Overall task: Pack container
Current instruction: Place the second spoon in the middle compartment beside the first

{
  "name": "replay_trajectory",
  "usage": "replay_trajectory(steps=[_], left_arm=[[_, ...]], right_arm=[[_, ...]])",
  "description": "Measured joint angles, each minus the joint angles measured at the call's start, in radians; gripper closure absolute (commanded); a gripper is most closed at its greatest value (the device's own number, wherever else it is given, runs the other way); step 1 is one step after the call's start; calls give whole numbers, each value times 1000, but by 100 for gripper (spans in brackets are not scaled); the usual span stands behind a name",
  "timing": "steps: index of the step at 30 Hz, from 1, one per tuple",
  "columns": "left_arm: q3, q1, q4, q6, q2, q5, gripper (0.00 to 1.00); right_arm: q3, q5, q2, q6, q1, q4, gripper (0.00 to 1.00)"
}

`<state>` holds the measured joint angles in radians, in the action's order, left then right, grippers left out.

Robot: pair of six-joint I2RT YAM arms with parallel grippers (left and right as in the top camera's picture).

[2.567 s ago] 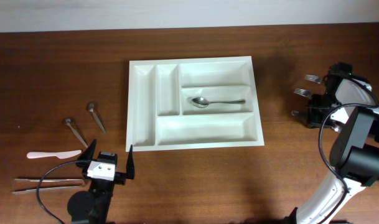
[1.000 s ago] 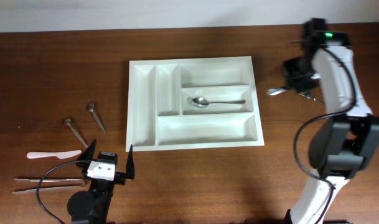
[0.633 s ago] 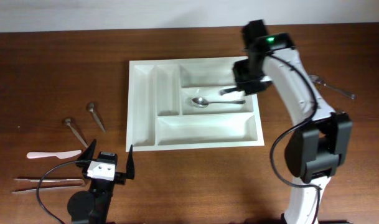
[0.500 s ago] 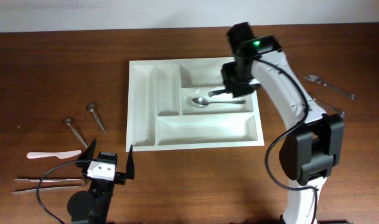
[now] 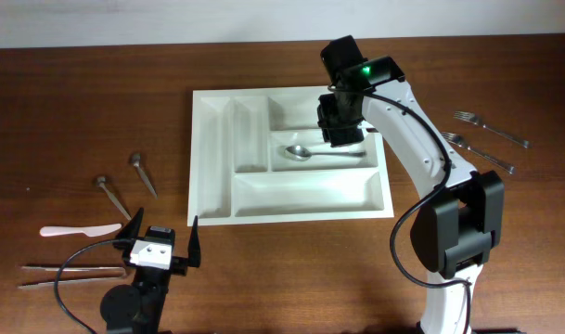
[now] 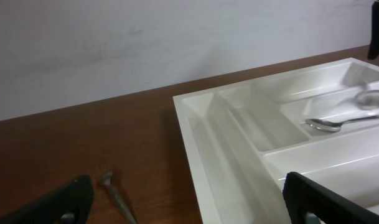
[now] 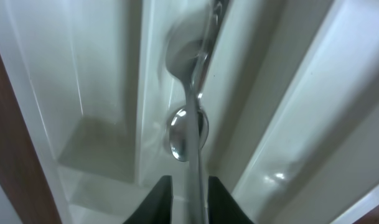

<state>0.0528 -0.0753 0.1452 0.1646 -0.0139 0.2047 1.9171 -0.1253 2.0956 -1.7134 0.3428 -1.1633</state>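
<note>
1. The container (image 5: 301,193) is white plastic, smooth and a little shiny.
2. The spoon (image 5: 305,153) inside is shiny metal.
3. The table (image 5: 78,111) is dark brown wood, smooth.
4. The forks (image 5: 491,130) are shiny metal too.

we see a dark brown wooden table (image 5: 78,93). the white container (image 5: 194,158) lies flat on it, about midway between the left and right edges and nearer the far edge. toward the left edge lie two short round-headed utensils (image 5: 145,174), a pale pink knife (image 5: 80,230) and, closest to the near-left corner, a pair of thin tongs (image 5: 69,269). toward the right edge two forks (image 5: 491,129) lie side by side, apart from the container.
</note>
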Motion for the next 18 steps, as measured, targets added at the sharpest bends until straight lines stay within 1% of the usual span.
replay_trajectory(steps=[2,6,8,9,11,13,15,16,18], left_arm=[[0,0,0,0,0,0,1],[0,0,0,0,0,0,1],[0,0,0,0,0,0,1],[0,0,0,0,0,0,1],[0,0,0,0,0,0,1],[0,0,0,0,0,0,1],[0,0,0,0,0,0,1],[0,0,0,0,0,0,1],[0,0,0,0,0,0,1]], right_arm=[[0,5,0,1,0,1,65],[0,31,0,26,-6,0,49],[0,45,0,44,-13,-7,37],[0,51,0,50,-19,-13,28],[0,61,0,69,-42,-18,19],[0,72,0,100,-79,-18,12],[0,80,0,132,-125,-19,3],[0,87,0,154,-153,-19,1],[0,107,0,214,-217,-19,1]])
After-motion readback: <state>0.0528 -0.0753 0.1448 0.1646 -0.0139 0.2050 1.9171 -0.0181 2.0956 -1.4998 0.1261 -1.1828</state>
